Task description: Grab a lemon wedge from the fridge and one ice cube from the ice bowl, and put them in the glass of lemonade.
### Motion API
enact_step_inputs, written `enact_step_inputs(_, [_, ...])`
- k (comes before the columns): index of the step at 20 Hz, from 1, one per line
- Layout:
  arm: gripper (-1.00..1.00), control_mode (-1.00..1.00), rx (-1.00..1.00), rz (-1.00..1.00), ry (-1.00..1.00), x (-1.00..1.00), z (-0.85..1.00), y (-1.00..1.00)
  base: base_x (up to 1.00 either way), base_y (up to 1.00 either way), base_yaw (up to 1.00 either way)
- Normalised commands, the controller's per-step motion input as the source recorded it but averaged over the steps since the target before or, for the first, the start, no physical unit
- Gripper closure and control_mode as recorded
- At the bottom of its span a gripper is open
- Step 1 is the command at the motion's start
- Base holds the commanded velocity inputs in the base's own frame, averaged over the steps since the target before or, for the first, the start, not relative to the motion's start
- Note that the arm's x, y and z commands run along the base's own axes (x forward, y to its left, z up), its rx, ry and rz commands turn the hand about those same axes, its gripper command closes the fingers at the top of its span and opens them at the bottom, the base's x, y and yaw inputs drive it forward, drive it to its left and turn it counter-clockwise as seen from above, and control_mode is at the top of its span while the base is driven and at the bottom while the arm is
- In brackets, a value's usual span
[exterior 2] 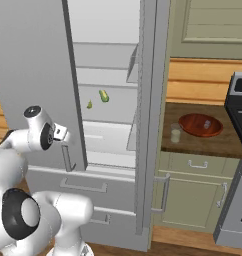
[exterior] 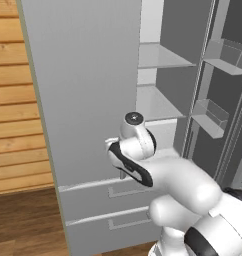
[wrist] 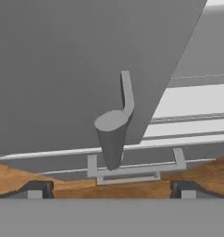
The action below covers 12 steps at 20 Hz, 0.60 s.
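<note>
The fridge (exterior 2: 38,60) before me is plain grey metal with pale, near-white shelves inside, and on one shelf the lemon wedge (exterior 2: 104,96) shows yellow-green. The ice bowl (exterior 2: 200,125) is reddish-brown on the dark wood counter (exterior 2: 213,142), and the glass of lemonade (exterior 2: 176,133) is clear with pale yellow-green contents. My gripper (wrist: 112,189) has dark tips, and the floor (exterior: 23,220) is brown wood grain.
</note>
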Motion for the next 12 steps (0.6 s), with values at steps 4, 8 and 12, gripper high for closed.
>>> enact_step_inputs(4, [-1.0,-1.0,0.0,0.0,-0.01,0.53,-0.45,0.0,0.0,0.0,0.0])
enact_step_inputs(8, [-1.0,-1.0,0.0,0.0,-0.02,0.43,-0.53,0.0,0.0,0.0,0.0])
enact_step_inputs(12, [-1.0,-1.0,0.0,0.0,-0.03,0.49,-0.39,0.0,0.0,0.0,0.0])
